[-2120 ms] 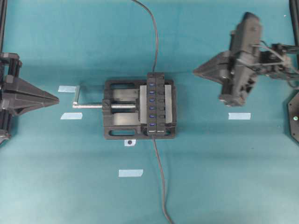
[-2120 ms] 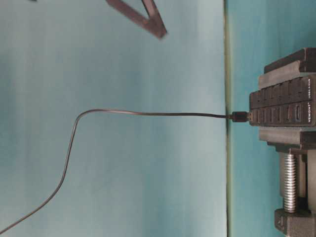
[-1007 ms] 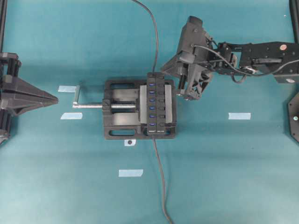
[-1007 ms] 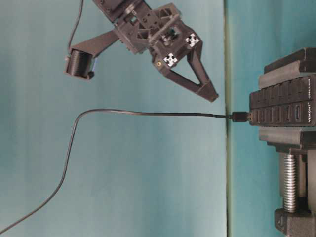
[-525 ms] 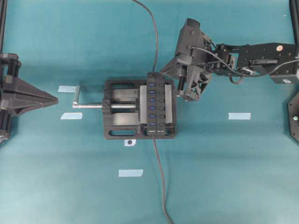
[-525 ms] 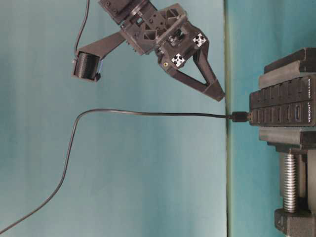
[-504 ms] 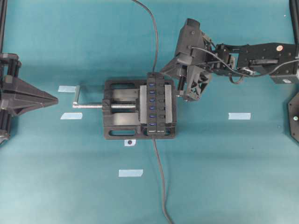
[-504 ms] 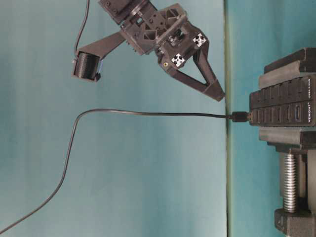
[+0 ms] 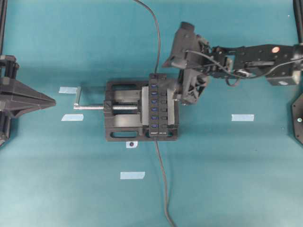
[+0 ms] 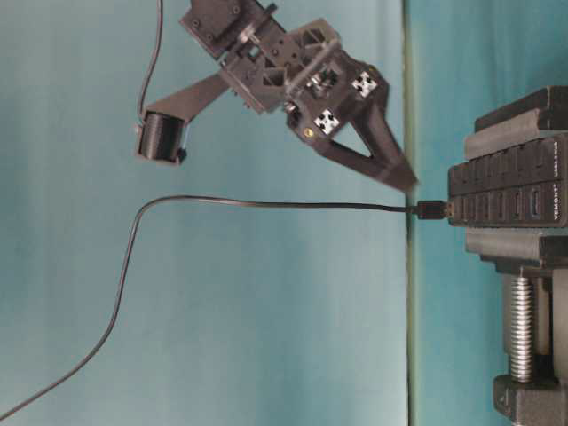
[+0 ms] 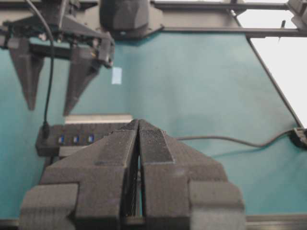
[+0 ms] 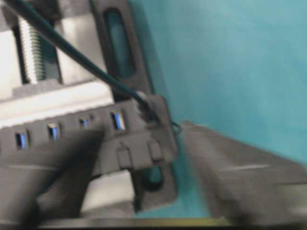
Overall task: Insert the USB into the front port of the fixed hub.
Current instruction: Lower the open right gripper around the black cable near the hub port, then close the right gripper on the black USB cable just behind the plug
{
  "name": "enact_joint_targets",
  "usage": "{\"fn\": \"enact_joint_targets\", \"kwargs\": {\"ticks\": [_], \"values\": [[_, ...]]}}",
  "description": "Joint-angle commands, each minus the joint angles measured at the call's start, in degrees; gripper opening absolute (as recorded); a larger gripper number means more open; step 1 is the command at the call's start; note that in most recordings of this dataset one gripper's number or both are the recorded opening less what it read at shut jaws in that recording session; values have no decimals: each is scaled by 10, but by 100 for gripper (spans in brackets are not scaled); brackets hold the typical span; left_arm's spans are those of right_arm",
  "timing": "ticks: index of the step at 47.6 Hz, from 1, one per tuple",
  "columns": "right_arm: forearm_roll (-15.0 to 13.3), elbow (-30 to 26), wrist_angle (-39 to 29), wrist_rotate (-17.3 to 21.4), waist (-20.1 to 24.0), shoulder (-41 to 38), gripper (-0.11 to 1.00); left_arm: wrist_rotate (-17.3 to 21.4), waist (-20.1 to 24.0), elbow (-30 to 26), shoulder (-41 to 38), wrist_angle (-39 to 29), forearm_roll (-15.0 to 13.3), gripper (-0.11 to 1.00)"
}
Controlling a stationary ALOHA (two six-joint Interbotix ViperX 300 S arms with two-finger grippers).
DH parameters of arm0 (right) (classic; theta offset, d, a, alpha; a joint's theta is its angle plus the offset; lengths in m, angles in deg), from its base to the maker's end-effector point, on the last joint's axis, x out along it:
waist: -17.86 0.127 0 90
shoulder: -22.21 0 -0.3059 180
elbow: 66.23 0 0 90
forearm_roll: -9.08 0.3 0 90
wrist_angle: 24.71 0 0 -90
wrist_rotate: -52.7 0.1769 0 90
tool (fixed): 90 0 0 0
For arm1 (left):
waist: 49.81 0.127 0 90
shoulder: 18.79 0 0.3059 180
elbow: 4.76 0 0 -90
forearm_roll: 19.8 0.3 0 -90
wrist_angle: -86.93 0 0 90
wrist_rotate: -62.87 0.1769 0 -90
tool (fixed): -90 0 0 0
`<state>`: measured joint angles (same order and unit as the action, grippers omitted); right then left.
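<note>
Right hand (image 9: 176,80): fingers apart, empty, hovering at the far end of the fixed hub (image 9: 156,105).
Left hand (image 11: 138,128): fingers pressed together, empty, well left of the vise (image 9: 120,114).
Fixed hub: clamped in the vise on the bench (image 9: 227,175).
USB (image 10: 432,210): plugged into the hub's end, cable trailing away.

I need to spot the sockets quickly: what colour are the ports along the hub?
Blue, set in the black hub; the overhead view shows the row best.
</note>
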<state>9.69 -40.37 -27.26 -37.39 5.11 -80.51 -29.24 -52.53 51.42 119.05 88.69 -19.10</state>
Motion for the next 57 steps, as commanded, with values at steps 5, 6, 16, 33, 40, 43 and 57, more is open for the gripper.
{"fn": "enact_joint_targets", "kwargs": {"ticks": [5,6,16,33,40,43,57], "values": [[1,-20,7,-4,7,1,85,0,-3,-6,-2,3,1,0],[1,-21,8,-4,7,0,84,-1,-2,-6,-2,3,2,0],[0,-25,13,-7,5,-4,82,0,-2,-6,-2,3,1,0],[-1,-34,37,-7,-1,-21,81,0,4,-5,-1,3,1,0],[-1,-39,35,-8,-1,-27,80,0,4,-5,-2,1,2,0],[-1,-40,34,-8,-1,-27,80,0,4,-5,-2,1,1,0],[-1,-40,19,-9,0,-27,68,0,4,-5,-1,1,1,0]]}}
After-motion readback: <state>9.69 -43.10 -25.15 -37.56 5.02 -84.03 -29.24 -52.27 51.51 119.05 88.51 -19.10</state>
